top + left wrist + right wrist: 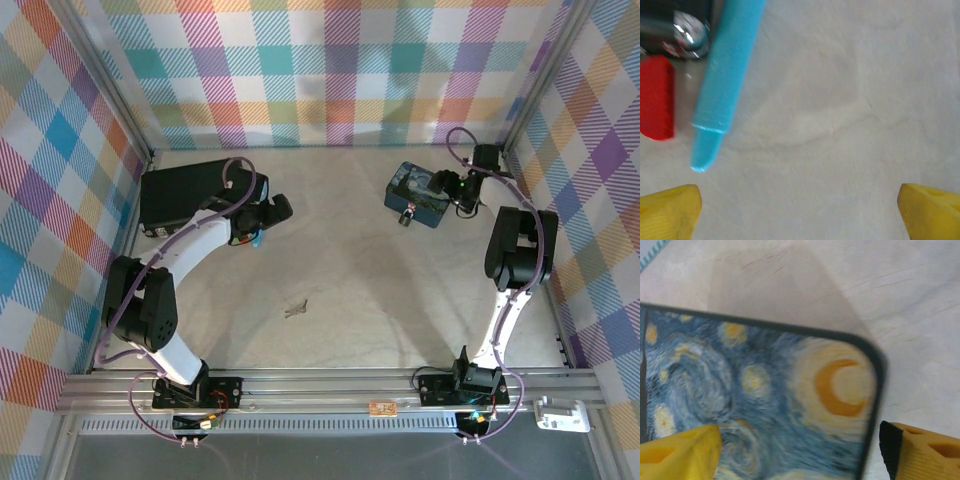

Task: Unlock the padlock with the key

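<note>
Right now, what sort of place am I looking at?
Probably a robot test cell: plaid walls box in a pale tabletop, and the left arm and right arm are bolted to an aluminium rail.

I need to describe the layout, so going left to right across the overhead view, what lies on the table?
Black case → key → padlock. The painted box overlaps the padlock, so it is left out of the order.
</note>
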